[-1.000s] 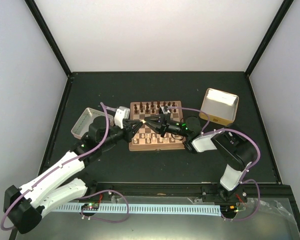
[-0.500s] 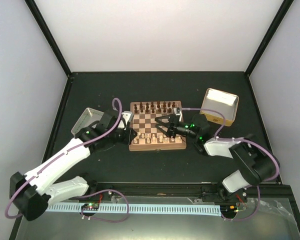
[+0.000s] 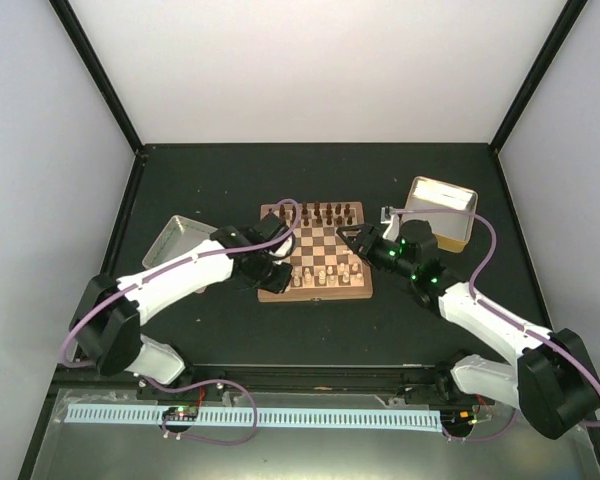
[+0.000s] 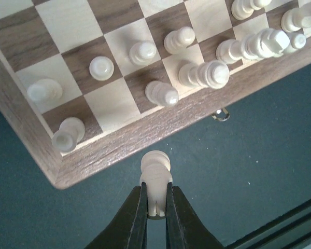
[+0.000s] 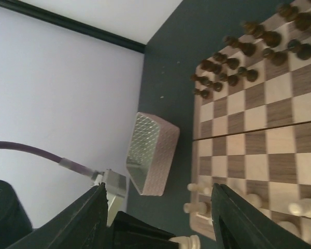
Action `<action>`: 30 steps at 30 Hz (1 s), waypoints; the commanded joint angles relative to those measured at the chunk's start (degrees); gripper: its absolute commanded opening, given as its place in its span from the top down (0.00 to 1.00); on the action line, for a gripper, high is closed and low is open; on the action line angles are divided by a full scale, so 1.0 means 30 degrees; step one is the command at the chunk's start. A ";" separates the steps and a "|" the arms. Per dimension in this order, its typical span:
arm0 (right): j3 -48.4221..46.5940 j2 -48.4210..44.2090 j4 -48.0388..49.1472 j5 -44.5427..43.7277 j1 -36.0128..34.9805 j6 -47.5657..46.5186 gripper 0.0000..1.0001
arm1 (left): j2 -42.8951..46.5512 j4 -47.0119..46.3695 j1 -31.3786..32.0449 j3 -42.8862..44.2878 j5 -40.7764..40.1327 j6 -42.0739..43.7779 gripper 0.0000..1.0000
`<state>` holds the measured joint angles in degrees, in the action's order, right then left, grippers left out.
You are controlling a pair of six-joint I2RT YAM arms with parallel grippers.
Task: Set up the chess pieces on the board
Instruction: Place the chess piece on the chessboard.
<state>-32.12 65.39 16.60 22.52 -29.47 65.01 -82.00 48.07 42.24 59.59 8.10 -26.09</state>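
Left wrist: left fingers (image 4: 140, 205) pinch pale knight (image 4: 155, 168) beside board (image 4: 124, 141) rim; right fingers (image 5: 90, 218) wide apart, empty.

No writing, label, brand, number or sign can be read in any of the views. The board (image 3: 320, 243) shows only plain wood grain along its rim where the left wrist camera sees it up close. The small circuit boards (image 3: 183, 412) by the arm bases at the near edge are too small to tell whether they carry any print.
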 commanded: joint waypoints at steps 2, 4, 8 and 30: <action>-0.0339 -0.0423 -0.2223 -0.1628 0.0186 -0.1496 0.44 | -0.1550 0.0791 0.0287 0.1593 -0.1266 0.0255 0.95; -0.0339 -0.0420 -0.2342 -0.1608 0.0215 -0.1548 0.44 | -0.1951 0.0714 0.0308 0.1729 -0.1454 0.0238 0.94; -0.0324 -0.0369 -0.2385 -0.1692 0.0244 -0.1595 0.44 | -0.3165 0.0942 0.0324 0.2837 -0.2103 0.0396 0.94; -0.0544 -0.0088 -0.2706 -0.1443 0.0391 -0.1727 0.44 | -0.5642 0.1462 0.0395 0.3700 -0.2877 0.1207 0.89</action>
<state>-32.16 64.95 8.58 18.92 -28.73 60.51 -97.51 52.23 43.16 69.23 -0.01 -23.64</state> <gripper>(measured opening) 0.564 0.105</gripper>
